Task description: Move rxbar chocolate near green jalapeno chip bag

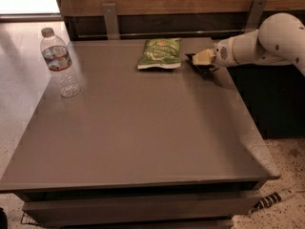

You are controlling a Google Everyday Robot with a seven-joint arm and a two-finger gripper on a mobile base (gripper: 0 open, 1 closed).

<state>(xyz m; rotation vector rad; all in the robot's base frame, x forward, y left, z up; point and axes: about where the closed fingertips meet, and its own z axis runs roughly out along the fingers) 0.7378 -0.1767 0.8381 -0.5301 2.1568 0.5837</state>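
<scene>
The green jalapeno chip bag (160, 53) lies flat at the far middle of the grey table (143, 137). My gripper (200, 60) reaches in from the right on a white arm and hovers low over the table just right of the bag. A small dark flat piece, the rxbar chocolate (203, 69), shows in and under the pale fingers (204, 57), a short gap from the bag's right edge. Most of the bar is hidden by the fingers.
A clear plastic water bottle (60, 63) stands upright at the table's far left. A wooden wall with two metal brackets (110, 20) runs behind the table. A dark cabinet (276, 99) stands to the right. A striped cable (274, 199) lies on the floor at the lower right.
</scene>
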